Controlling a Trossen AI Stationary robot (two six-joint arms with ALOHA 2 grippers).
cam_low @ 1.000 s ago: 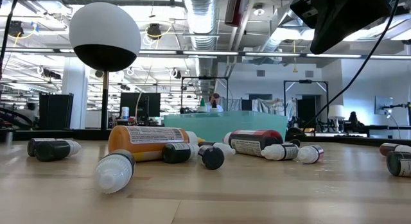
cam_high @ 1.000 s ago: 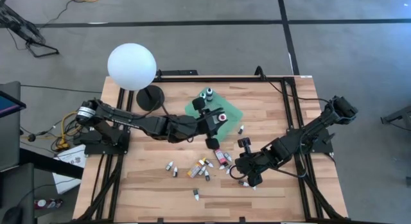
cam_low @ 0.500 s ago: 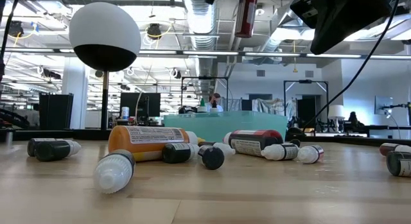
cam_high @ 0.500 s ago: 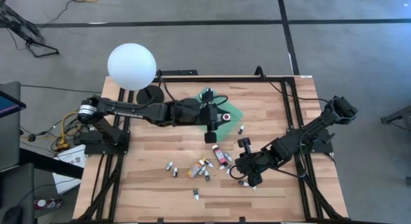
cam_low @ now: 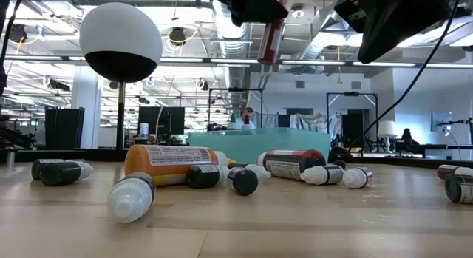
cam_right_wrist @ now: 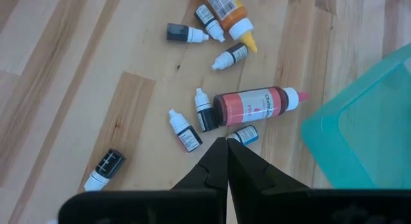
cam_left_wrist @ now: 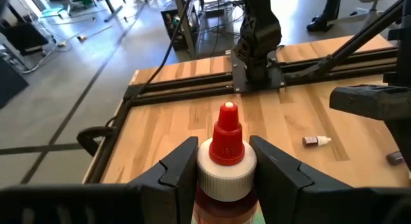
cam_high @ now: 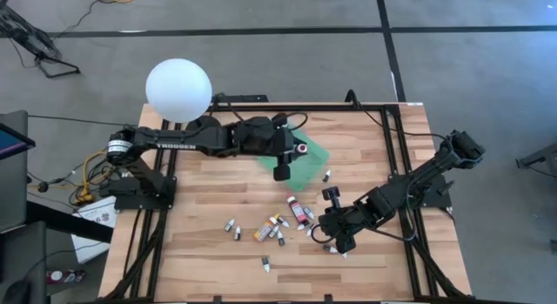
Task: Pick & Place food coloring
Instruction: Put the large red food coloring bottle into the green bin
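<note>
My left gripper (cam_high: 294, 154) is over the green tray (cam_high: 315, 158), shut on a red food coloring bottle (cam_left_wrist: 226, 153) with a white collar and a red nozzle. In the low view the bottle (cam_low: 270, 38) hangs high above the table. Several more food coloring bottles lie on their sides on the wood near the front, among them an orange one (cam_high: 264, 231) and a pink one (cam_high: 298, 210). My right gripper (cam_high: 336, 243) is shut with nothing in it, just right of this cluster, its tips (cam_right_wrist: 226, 146) above a small blue-labelled bottle (cam_right_wrist: 245, 135). My left gripper pinches the red bottle between its two fingers (cam_left_wrist: 183, 166), which lie against opposite sides of the white collar (cam_left_wrist: 207, 165) below the nozzle. The bottle is upright, crosswise to the fingers, nozzle pointing up. It is lifted clear, above the tray.
A white globe lamp (cam_high: 178, 91) on a black base stands at the table's far left, close to the left arm. Green-capped bottle tops (cam_low: 233, 119) show above the tray's wall (cam_low: 259, 143). One small bottle (cam_high: 326, 175) lies just right of the tray.
My left arm has swung toward the table's far edge, carrying the red bottle from above the tray's near corner to over the tray. The wrist has turned on the way and the hold is unchanged.
</note>
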